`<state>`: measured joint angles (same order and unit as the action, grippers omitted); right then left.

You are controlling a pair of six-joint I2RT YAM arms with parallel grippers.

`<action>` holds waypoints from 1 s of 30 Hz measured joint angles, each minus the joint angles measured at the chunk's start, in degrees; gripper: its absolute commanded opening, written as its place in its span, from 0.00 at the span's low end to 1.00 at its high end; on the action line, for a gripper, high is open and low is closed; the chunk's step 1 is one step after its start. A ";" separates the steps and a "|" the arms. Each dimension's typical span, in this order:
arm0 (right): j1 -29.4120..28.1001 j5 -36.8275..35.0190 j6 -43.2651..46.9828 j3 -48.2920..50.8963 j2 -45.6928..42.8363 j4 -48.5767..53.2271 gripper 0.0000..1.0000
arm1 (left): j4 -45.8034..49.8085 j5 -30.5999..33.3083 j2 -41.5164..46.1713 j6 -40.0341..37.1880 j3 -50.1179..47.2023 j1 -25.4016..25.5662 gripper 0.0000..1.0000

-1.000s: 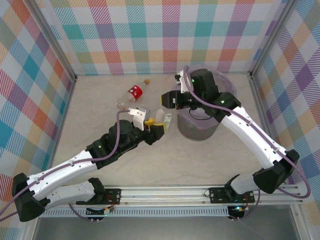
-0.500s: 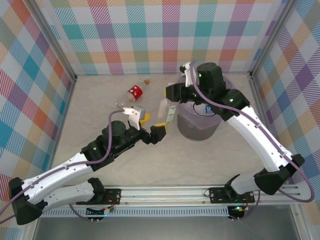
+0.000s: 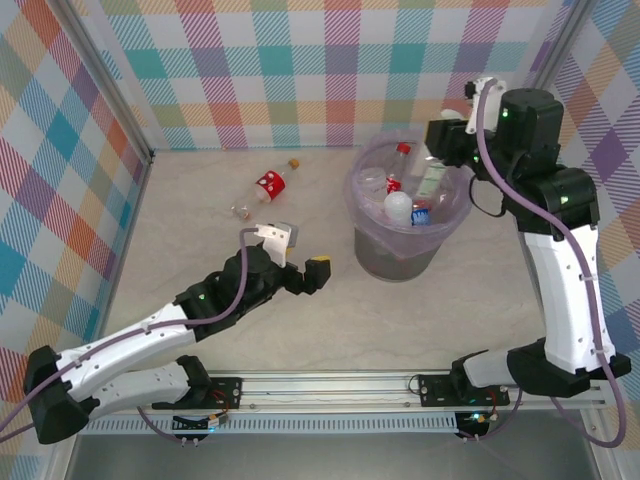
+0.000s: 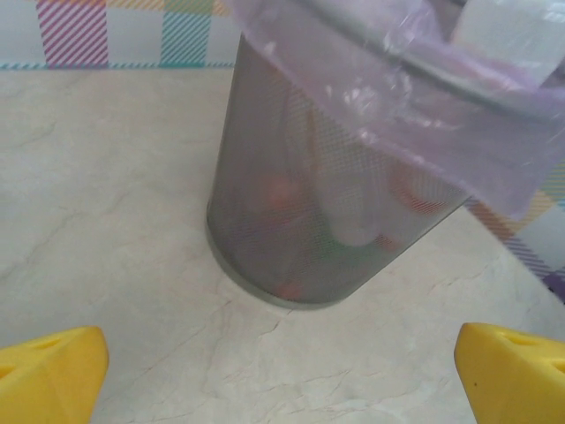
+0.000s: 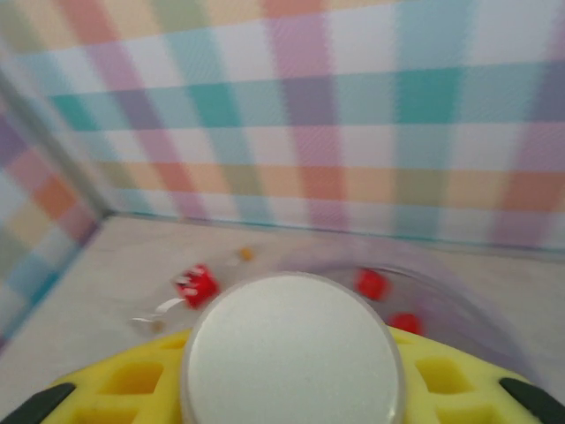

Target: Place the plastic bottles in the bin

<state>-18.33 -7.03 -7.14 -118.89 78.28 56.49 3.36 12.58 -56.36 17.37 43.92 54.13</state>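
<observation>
- Bottles [image 3: 399, 206] lie in the bin [image 3: 385, 262]; a red-labelled bottle [image 3: 268, 183] lies on the table [image 3: 180, 200], left of it.
- Labels: I cannot read any writing.
- Right gripper [image 3: 438, 160]: clenched on a white-ended bottle [image 5: 291, 353] above the bin's right rim.
- Left gripper [image 3: 297, 253]: released, jaws wide, near the bin.

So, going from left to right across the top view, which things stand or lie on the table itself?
red-labelled bottle → bin
</observation>
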 measured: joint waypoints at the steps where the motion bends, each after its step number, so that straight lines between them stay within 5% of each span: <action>1: 1.40 -0.76 0.79 -0.17 0.46 1.36 0.31 | 0.46 0.46 -1.38 0.04 0.52 0.00 0.99; 16: 3.39 -5.01 5.11 0.09 14.23 6.97 0.33 | 6.99 3.10 -11.93 1.25 6.12 -5.31 1.00; 23: 3.34 -3.69 4.85 1.05 16.98 8.28 0.48 | 6.64 -0.11 -12.81 1.05 4.13 -9.35 1.00; 30: 2.91 -1.49 4.09 3.34 17.07 9.22 0.59 | 6.78 -6.73 -19.10 -0.81 6.78 -20.33 1.00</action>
<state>-15.42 -8.51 -3.05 -115.55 95.35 65.71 10.13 5.85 -75.46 16.56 50.70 33.80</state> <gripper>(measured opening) 0.561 0.997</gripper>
